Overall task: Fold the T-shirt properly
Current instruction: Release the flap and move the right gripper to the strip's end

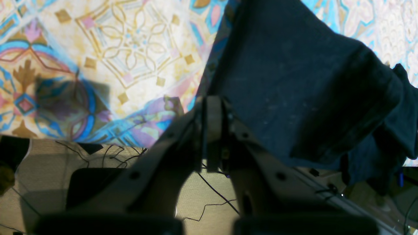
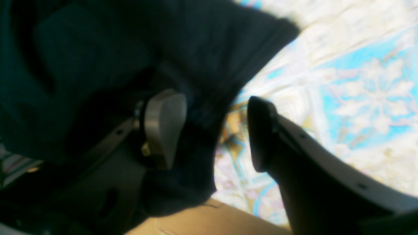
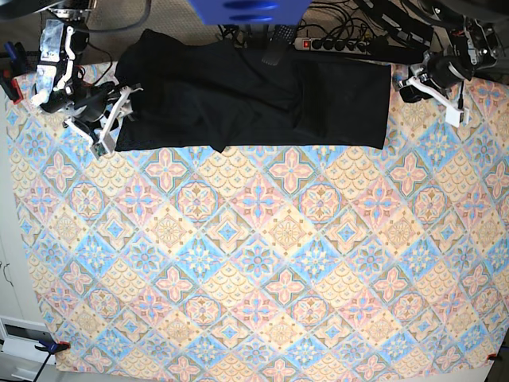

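Your right gripper [image 2: 215,130] stands well open, the T-shirt [image 2: 98,58] lying against one finger, unclamped. Your left gripper [image 1: 214,107] is closed, the shirt's edge just beside its tips; whether it pinches cloth, you cannot tell.

We see a plain black T-shirt [image 3: 254,99] on a tablecloth [image 3: 254,263] patterned with pastel diamonds in blue, pink, peach and cream, each holding a flower.

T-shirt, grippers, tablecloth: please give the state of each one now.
T-shirt: not neatly folded, loose and bunched along the far edge.
Right gripper: open, beside the shirt's end, holding nothing.
Left gripper: shut, empty, beside the shirt.
Tablecloth: spread flat.
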`<move>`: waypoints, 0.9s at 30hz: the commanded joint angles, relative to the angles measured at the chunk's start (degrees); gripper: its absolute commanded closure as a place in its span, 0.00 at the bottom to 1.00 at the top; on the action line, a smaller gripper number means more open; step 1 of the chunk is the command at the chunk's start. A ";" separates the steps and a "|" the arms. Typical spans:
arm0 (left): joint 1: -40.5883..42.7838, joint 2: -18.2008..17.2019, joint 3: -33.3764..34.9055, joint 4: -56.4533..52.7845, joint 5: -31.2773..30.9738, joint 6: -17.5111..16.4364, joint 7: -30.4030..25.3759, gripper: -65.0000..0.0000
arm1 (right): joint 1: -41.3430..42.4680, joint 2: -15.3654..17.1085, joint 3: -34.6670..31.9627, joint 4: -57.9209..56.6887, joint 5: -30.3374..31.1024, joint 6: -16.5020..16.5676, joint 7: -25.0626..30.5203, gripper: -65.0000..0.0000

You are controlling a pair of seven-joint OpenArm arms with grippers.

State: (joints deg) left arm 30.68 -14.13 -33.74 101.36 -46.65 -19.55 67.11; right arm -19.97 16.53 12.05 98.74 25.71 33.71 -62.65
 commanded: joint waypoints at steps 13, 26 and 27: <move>0.22 -0.68 -0.42 1.01 -0.77 -0.27 -0.43 0.99 | 0.49 0.92 0.21 -0.76 0.97 0.26 1.16 0.29; -0.83 -0.77 -0.42 1.01 -0.60 -0.27 -0.34 0.99 | 0.49 0.74 -0.14 -8.76 0.97 0.26 1.42 0.29; -0.83 -0.77 -0.42 1.01 -0.60 -0.27 -0.34 0.99 | 0.49 0.65 -0.23 -8.94 0.97 0.35 1.42 0.29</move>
State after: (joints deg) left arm 29.69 -14.13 -33.74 101.36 -46.63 -19.57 67.11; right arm -19.75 16.49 11.68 89.10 26.02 33.82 -61.73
